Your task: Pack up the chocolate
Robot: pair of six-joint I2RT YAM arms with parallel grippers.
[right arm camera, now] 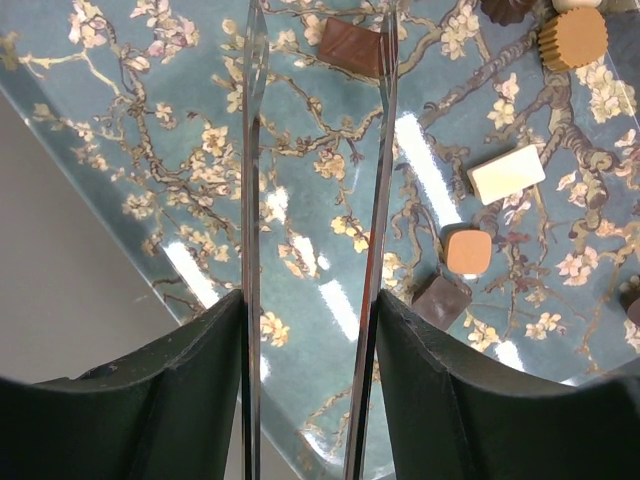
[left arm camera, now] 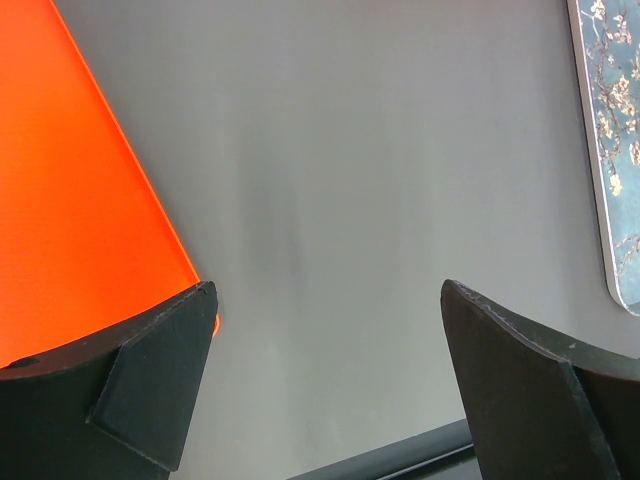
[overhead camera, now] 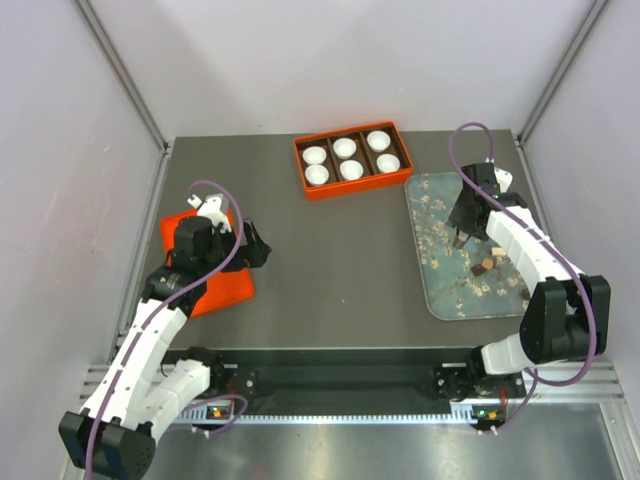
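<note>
Hovering over the grey-blue tray, the right hand held its thin blades parted and empty. The nearest chocolate, a brown slab, lay on the tray at the blade tips, toward the right blade, long axis across the gap. The left hand, likewise released, sat well apart, making the right arm nearer.

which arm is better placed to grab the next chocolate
Right. The right gripper hangs open over the blossom tray, with a brown chocolate just off its fingertips. The left gripper sits by the orange sheet, across the table from every piece.
</note>
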